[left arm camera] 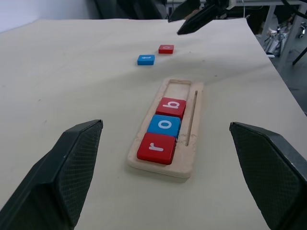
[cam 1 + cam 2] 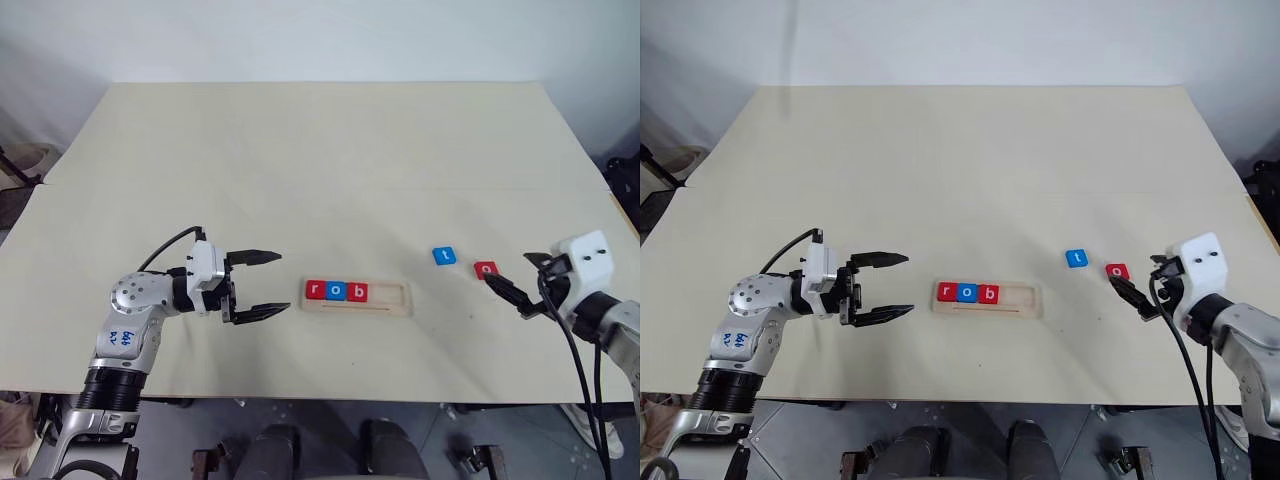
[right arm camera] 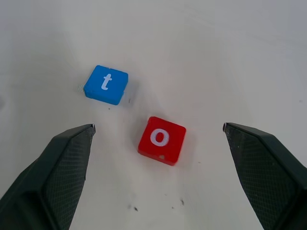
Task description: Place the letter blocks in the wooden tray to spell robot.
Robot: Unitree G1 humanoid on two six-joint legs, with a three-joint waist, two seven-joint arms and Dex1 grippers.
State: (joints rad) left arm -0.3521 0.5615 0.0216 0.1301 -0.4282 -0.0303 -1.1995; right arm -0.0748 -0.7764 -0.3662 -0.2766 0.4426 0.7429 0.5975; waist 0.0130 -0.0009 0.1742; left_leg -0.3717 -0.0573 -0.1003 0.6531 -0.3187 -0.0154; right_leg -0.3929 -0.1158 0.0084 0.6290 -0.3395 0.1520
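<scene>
Black, cross-hatched fingers of the right gripper (image 2: 520, 288) stand spread wide with nothing between them, hovering just beside the red o block (image 3: 162, 140), which lies flat on the table between the two fingertips as the right wrist view sees it. Just beyond it, a little apart and nearer the tray, sits the blue t block (image 3: 106, 84), also flat on the bare surface. Over on the robot's left, the left gripper (image 2: 262, 285) points level across the table toward the wooden tray (image 2: 392, 299), its two fingers likewise released and empty, stopping near the tray's left end without touching it. Inside the tray's recess three tiles sit side by side from the left end: the red r block (image 2: 315, 291), the blue o block (image 2: 336, 291) and the red b block (image 2: 359, 291), edges touching, while the right part of the slot lies open; a thin groove runs along the tray's near rim. All of this rests on a broad table (image 2: 300, 160) covered in a pale cream, matte sheet, with a faint seam crossing it level with the middle. Beyond the far edge rises a plain white wall (image 2: 320, 40), and dark cables trail from both wrists back over the near edge.
</scene>
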